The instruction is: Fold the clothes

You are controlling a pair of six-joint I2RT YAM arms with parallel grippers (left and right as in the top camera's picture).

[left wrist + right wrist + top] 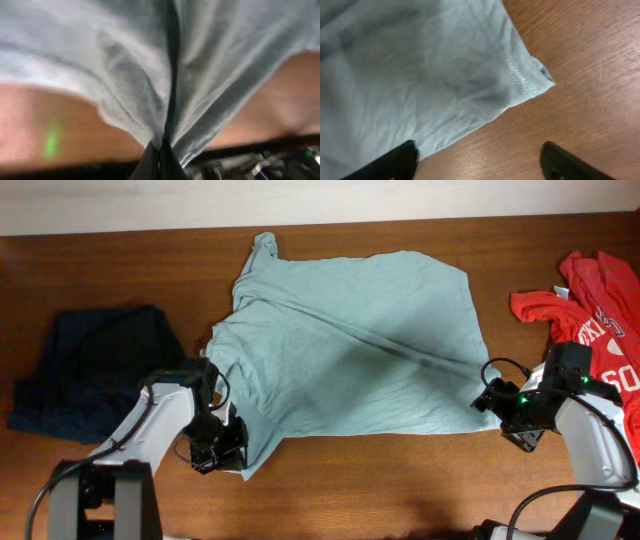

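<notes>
The pale teal T-shirt (350,345) lies spread over the middle of the wooden table, creased along a diagonal. My left gripper (222,448) is at its front left corner, shut on a pinch of the fabric. In the left wrist view the shirt (150,65) rises gathered from the closed fingertips (160,152). My right gripper (512,423) is open and empty, just off the shirt's front right corner. In the right wrist view that hemmed corner (525,80) lies flat on the wood ahead of the spread fingers (480,160).
A dark navy garment (95,370) lies bunched at the left, close behind my left arm. A red T-shirt with white lettering (595,305) lies at the right edge, beside my right arm. The table's far edge (320,225) meets a pale wall.
</notes>
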